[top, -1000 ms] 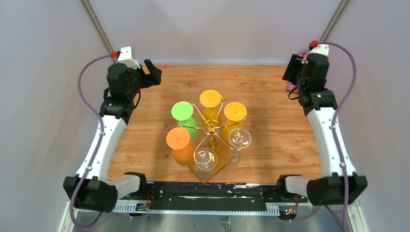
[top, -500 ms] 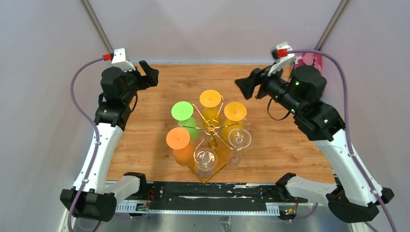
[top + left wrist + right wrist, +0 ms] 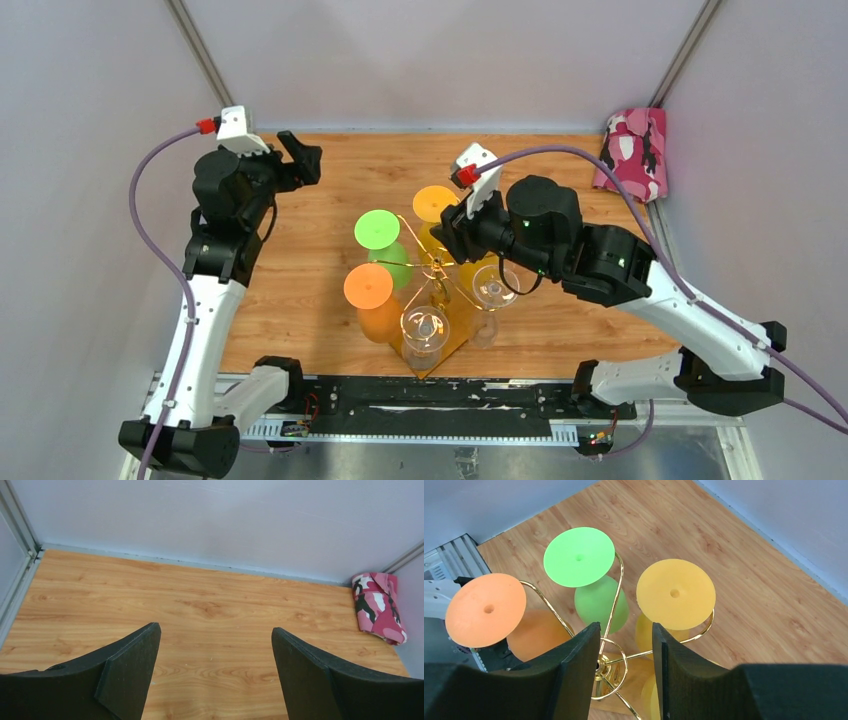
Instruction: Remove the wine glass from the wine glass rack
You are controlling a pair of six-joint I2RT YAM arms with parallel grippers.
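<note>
- Right jaws: part-spread, pinching nothing, poised above the hub of the wine glass rack (image 3: 437,268).
- Yellow wine glass (image 3: 675,594): hangs inverted on the rack, its foot just beyond one jaw tip. The green glass (image 3: 579,556) lies beyond the other tip.
- Advised: bring the stem between the jaws, pinch gently, then slide it outward along its wire arm, clear of neighbours.
- Left jaws: spread wide, with only bare bench (image 3: 215,600) ahead.
</note>
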